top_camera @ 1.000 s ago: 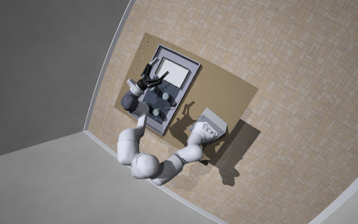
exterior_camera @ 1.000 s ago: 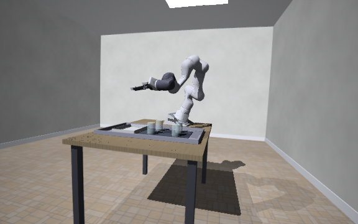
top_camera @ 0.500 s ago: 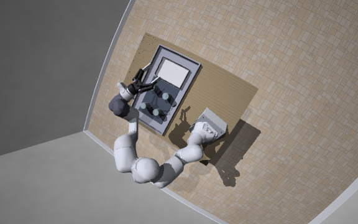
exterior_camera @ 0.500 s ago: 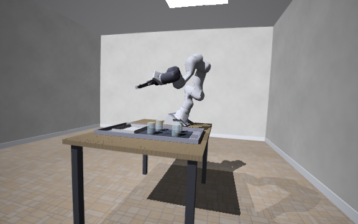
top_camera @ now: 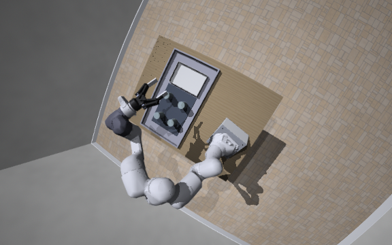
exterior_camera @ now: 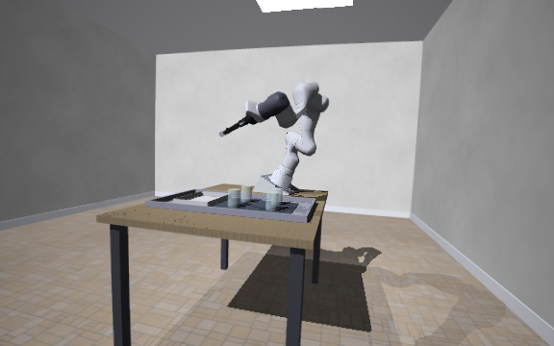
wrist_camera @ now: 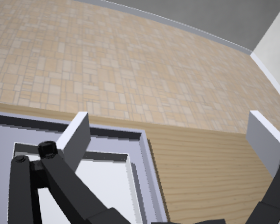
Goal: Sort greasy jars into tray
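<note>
Gripper [top_camera: 160,86] [exterior_camera: 221,134] [wrist_camera: 170,126]: one, black, pale fingertips spread wide, nothing between them; tilted downward, high above the desk [top_camera: 250,99] [exterior_camera: 200,229] [wrist_camera: 201,165]. Arm [top_camera: 133,175] [exterior_camera: 308,120]: one, white with a dark wrist section, bent. Jars: four, glass, all upright on the dark mat [top_camera: 175,110] [exterior_camera: 258,204]; the first [top_camera: 168,96] lay partly behind a fingertip in the top view, the second [top_camera: 182,105], third [top_camera: 159,116] and fourth [top_camera: 172,122] stood apart from it and from one another. Tray [top_camera: 201,94] [exterior_camera: 210,203] [wrist_camera: 131,175]: one, white-floored, beside the mat, holding no jar. Surround [top_camera: 199,107] [exterior_camera: 258,214] [wrist_camera: 155,175]: one grey-lilac rimmed top, carrying mat and tray, on the wooden desk.
</note>
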### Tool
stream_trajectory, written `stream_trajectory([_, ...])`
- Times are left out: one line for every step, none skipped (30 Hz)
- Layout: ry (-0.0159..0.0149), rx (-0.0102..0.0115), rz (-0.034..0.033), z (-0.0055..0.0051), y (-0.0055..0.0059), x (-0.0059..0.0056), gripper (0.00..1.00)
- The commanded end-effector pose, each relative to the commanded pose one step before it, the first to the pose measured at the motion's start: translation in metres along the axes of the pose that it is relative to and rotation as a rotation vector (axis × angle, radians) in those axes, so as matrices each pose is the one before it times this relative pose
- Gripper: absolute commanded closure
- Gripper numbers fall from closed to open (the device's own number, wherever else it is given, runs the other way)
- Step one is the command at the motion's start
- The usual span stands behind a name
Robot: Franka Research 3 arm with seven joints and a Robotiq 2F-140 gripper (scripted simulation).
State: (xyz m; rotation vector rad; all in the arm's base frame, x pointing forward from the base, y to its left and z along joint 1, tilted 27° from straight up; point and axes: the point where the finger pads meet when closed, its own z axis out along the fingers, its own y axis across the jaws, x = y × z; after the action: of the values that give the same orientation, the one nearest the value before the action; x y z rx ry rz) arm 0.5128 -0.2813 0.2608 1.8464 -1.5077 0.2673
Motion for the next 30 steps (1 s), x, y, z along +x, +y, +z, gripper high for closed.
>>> stream_trajectory([-0.05905,0.00622,-0.09252,-0.01269,0.00308,-0.00913,0.0])
stream_trajectory([-0.01224,0.00953,-0.00682,-0.00548,-0.00084,-0.00227,0.0])
stream_trajectory([-0.01218,0.0098,-0.00706,-0.00551,-0.00091,-0.00237,0.0])
stream_trajectory([-0.01211,0.01007,-0.0073,-0.00553,-0.00098,-0.00247,0.0])
stream_trajectory([-0.01204,0.01034,-0.00755,-0.00556,-0.00105,-0.00257,0.0])
stream_trajectory([-0.01197,0.01061,-0.00779,-0.00558,-0.00112,-0.00267,0.0])
stream_trajectory([-0.01189,0.01087,-0.00804,-0.00561,-0.00119,-0.00276,0.0])
stream_trajectory([-0.0118,0.01112,-0.00829,-0.00563,-0.00127,-0.00286,0.0])
stream_trajectory([-0.01171,0.01137,-0.00854,-0.00565,-0.00135,-0.00296,0.0])
stream_trajectory([-0.01161,0.01162,-0.00879,-0.00567,-0.00143,-0.00305,0.0])
stream_trajectory([-0.01151,0.01186,-0.00904,-0.00568,-0.00151,-0.00314,0.0])
stream_trajectory([-0.01141,0.0121,-0.00929,-0.0057,-0.00159,-0.00323,0.0])
stream_trajectory([-0.0113,0.01233,-0.00955,-0.00571,-0.00167,-0.00332,0.0])
stream_trajectory([0.0,0.0,0.0,0.0,0.0,0.0,0.0])
stream_trajectory([0.0,0.0,0.0,0.0,0.0,0.0,0.0])
stream_trajectory([-0.01118,0.01256,-0.0098,-0.00572,-0.00176,-0.00341,0.0])
stream_trajectory([-0.01106,0.01278,-0.01006,-0.00573,-0.00185,-0.0035,0.0])
stream_trajectory([-0.01094,0.013,-0.01032,-0.00574,-0.00193,-0.00358,0.0])
stream_trajectory([-0.01082,0.01321,-0.01058,-0.00575,-0.00202,-0.00366,0.0])
stream_trajectory([-0.01069,0.01342,-0.01084,-0.00576,-0.00211,-0.00375,0.0])
stream_trajectory([-0.01055,0.01362,-0.0111,-0.00576,-0.00221,-0.00383,0.0])
stream_trajectory([-0.01042,0.01382,-0.01136,-0.00576,-0.0023,-0.00391,0.0])
stream_trajectory([-0.01028,0.01401,-0.01162,-0.00576,-0.00239,-0.00398,0.0])
stream_trajectory([-0.01013,0.0142,-0.01188,-0.00576,-0.00249,-0.00406,0.0])
stream_trajectory([-0.00999,0.01438,-0.01214,-0.00576,-0.00259,-0.00413,0.0])
stream_trajectory([-0.00984,0.01456,-0.0124,-0.00576,-0.00269,-0.0042,0.0])
stream_trajectory([-0.00969,0.01473,-0.01267,-0.00575,-0.00279,-0.00427,0.0])
stream_trajectory([-0.00953,0.01489,-0.01293,-0.00575,-0.00289,-0.00434,0.0])
stream_trajectory([-0.00938,0.01505,-0.01319,-0.00574,-0.00299,-0.00441,0.0])
stream_trajectory([-0.00922,0.0152,-0.01345,-0.00573,-0.00309,-0.00447,0.0])
